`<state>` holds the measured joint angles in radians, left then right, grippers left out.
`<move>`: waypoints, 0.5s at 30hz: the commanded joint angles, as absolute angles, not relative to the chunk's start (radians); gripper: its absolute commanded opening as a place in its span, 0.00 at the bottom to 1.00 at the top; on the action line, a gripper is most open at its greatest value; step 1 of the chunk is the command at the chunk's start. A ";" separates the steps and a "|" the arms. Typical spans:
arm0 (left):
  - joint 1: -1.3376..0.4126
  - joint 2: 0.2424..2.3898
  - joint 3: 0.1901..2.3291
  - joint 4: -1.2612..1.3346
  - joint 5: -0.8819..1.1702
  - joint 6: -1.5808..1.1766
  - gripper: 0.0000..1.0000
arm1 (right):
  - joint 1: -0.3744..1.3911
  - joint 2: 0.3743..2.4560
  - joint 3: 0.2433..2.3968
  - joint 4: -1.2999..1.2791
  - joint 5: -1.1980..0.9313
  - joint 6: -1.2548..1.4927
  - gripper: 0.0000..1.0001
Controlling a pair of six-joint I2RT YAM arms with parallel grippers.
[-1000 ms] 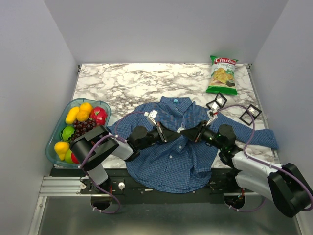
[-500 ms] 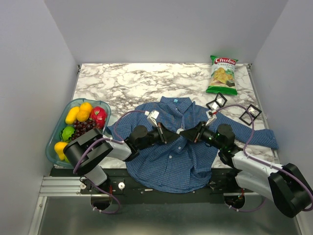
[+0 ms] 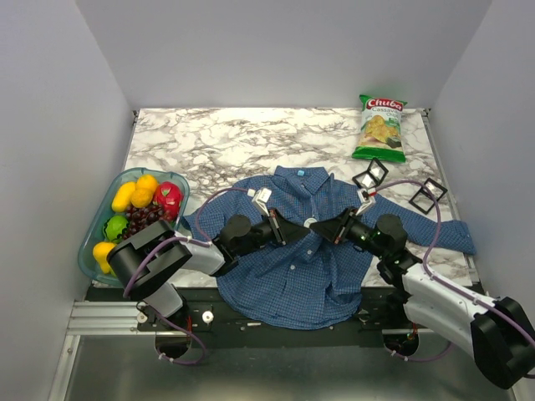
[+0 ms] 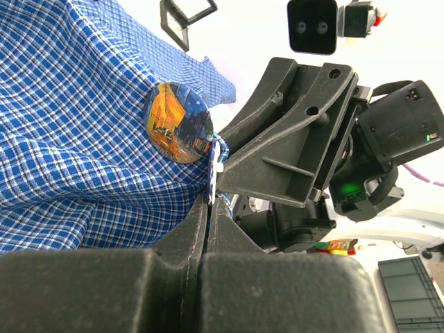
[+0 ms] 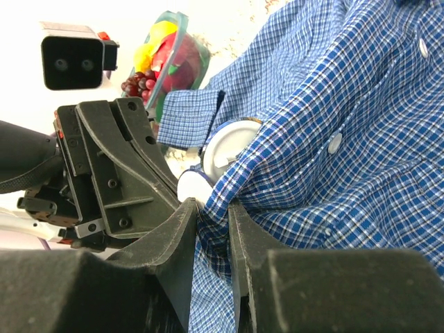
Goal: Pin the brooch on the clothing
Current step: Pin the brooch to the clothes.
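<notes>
Squeezing the brooch [image 4: 179, 121] tight, the left tool [image 4: 210, 208] holds it by a fold of the shirt [image 5: 347, 104] that the right tool [image 5: 214, 208] pinches; pinning looks unfinished.

The shirt [image 3: 292, 280] is blue with a fine white check and white buttons [image 5: 335, 143]. The brooch [image 4: 179, 122] shows orange, yellow and dark blue. The surface [image 3: 242, 138] is white marble veined grey. The chip bag [image 3: 380, 127] is green with red lettering. The tray [image 3: 84, 251] is translucent blue, holding yellow, red and green fruit [image 3: 134, 196].

Round orange-and-blue brooch [image 4: 179, 123] rests against bunched blue checked shirt [image 3: 292, 271].
</notes>
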<state>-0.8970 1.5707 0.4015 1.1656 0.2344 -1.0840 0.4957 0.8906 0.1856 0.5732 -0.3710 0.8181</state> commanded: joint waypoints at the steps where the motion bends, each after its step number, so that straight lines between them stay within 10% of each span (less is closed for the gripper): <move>1: -0.914 1.569 0.377 1.232 0.244 -1.109 0.00 | 0.480 0.868 0.175 0.548 -0.275 0.799 0.31; 15: -0.913 1.574 0.374 1.184 0.221 -1.112 0.00 | 0.472 0.815 0.186 0.490 -0.276 0.773 0.33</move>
<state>-0.9051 1.5730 0.3847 1.2022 0.2207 -1.1271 0.4957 0.8379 0.1856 0.5251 -0.3683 0.8124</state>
